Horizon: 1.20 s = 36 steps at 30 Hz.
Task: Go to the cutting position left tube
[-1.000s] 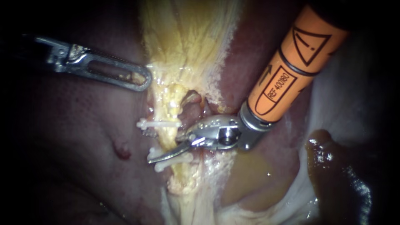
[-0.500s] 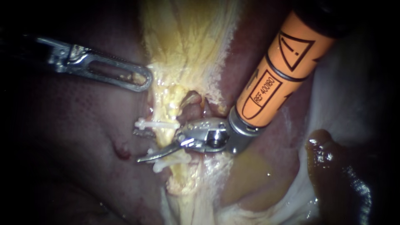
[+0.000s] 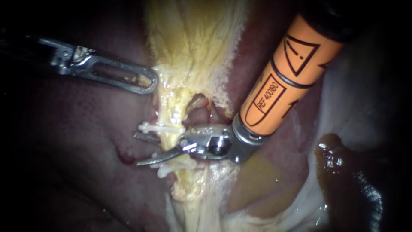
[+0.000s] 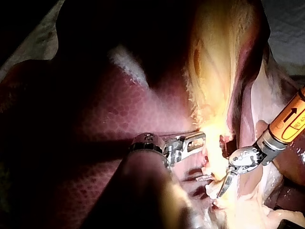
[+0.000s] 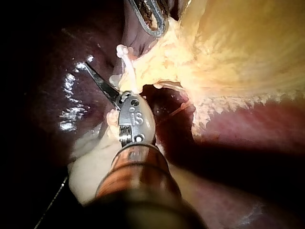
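Note:
The left tube (image 3: 171, 141) is a yellow strand crossed by two white clips, the upper clip (image 3: 161, 128) and the lower clip (image 3: 177, 165). My right instrument (image 3: 137, 150), on an orange shaft (image 3: 279, 81), has thin blades that stand open. They straddle the tube between the two clips, one blade (image 3: 146, 138) behind it and the other (image 3: 156, 157) in front. In the right wrist view a single dark blade (image 5: 102, 85) passes beside a clip (image 5: 126, 59). My left instrument (image 3: 143, 80), a windowed jaw, is shut on the edge of the yellow tissue (image 3: 189, 47) above the clips.
Dark red liver (image 3: 73, 141) lies to the left of and below the tube. A reddish strand (image 3: 199, 112) runs just right of the tube, above the right instrument's wrist (image 3: 214, 144). Brown fluid (image 3: 339, 172) and pale tissue (image 3: 365, 103) lie at the right.
My right instrument has slid leftward across the tube, so its blade tips now reach further past it between the clips. The left instrument has stayed where it was.

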Each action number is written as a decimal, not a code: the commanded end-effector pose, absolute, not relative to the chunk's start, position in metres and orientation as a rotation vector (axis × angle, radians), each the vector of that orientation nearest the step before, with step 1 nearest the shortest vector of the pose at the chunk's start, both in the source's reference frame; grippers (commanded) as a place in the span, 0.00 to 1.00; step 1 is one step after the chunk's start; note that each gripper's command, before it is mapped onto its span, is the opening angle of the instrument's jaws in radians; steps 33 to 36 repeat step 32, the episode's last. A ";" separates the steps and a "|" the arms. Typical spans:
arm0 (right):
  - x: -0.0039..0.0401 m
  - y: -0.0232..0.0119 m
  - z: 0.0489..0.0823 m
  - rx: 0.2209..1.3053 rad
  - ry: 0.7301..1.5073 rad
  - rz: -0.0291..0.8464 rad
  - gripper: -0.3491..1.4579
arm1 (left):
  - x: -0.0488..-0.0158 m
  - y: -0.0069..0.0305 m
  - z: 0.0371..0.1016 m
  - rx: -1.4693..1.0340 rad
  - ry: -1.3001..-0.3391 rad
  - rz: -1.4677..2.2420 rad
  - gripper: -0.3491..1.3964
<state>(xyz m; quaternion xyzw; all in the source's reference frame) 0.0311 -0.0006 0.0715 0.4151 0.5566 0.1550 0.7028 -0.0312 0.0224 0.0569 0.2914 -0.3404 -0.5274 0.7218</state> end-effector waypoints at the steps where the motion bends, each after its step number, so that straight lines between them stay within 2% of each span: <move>1: 0.0311 -0.0006 0.0710 0.936 1.248 0.335 0.98 | -0.0311 0.0224 0.0569 0.645 -0.753 -1.164 0.00; 11: 0.0306 -0.0001 0.0668 1.019 1.295 0.287 0.97 | -0.0309 0.0225 0.0570 0.646 -0.753 -1.163 0.00; 36: 0.0304 0.0000 0.0669 1.021 1.295 0.284 0.97 | -0.0309 0.0225 0.0570 0.646 -0.753 -1.163 0.00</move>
